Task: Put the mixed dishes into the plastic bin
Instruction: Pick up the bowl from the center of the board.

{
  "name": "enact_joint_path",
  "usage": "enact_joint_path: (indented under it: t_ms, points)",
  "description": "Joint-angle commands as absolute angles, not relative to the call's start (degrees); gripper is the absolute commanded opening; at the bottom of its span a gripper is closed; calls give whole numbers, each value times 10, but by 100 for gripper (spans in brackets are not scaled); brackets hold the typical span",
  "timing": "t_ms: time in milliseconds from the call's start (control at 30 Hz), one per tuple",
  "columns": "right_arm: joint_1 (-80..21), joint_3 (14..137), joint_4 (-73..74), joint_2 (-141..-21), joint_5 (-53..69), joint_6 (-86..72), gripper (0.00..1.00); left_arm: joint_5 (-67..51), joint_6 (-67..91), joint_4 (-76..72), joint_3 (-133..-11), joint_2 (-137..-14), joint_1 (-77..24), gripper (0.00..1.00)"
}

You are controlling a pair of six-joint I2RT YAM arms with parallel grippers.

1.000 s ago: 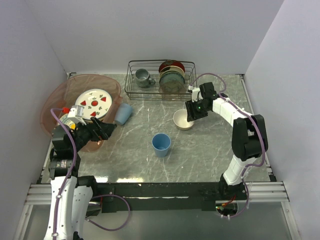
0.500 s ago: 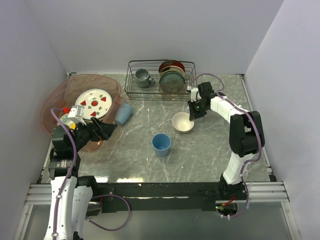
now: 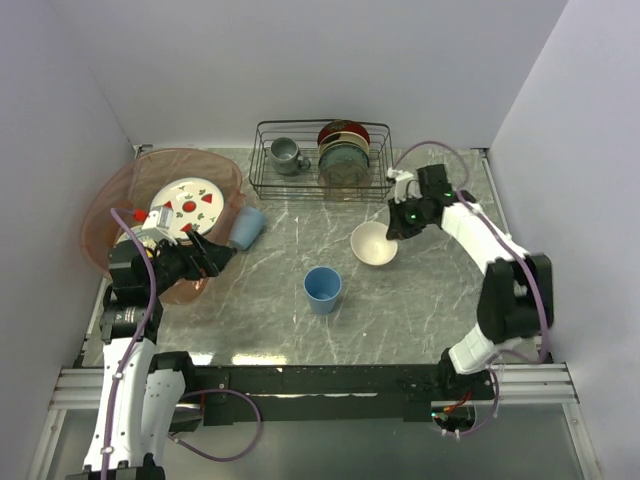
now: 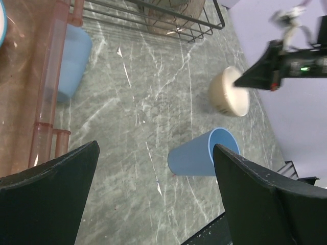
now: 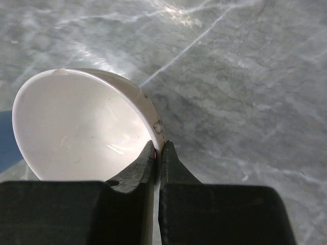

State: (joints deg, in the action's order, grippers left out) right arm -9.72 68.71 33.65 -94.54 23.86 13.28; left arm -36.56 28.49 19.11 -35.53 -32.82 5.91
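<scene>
The cream bowl (image 3: 373,244) (image 5: 76,127) hangs tilted just above the table, right of its middle. My right gripper (image 3: 399,226) (image 5: 159,149) is shut on the bowl's right rim, one finger inside and one outside. A light-blue cup (image 3: 322,288) (image 4: 204,152) stands upright at the centre. Another light-blue cup (image 3: 247,226) (image 4: 71,61) lies on its side against the plastic bin (image 3: 190,153) (image 4: 46,76) at the far left. A white plate with strawberry marks (image 3: 190,205) rests in the bin. Beside the bin's near rim, my left gripper (image 3: 212,255) (image 4: 156,148) hangs open and holds nothing.
A black wire rack (image 3: 375,178) stands at the back centre with a grey mug (image 3: 287,155) and upright dark plates (image 3: 343,155). White walls close in the table on the left, back and right.
My right gripper has shut on the cream bowl's rim. That arm has swung to the right, and the bowl has shifted slightly right with it. The left arm has barely moved.
</scene>
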Motion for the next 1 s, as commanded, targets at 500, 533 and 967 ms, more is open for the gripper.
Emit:
enact_joint_path:
  t_ms: [500,533,967]
  points:
    - [-35,624,305,-598,388,175,0,-437,389,122,-315,-251,29,99]
    - [-35,623,306,-593,394,174,0,-432,396,123,-315,-246,26,99]
    - [-34,592,294,-549,403,167,0,-253,464,74,-367,-315,-240,99]
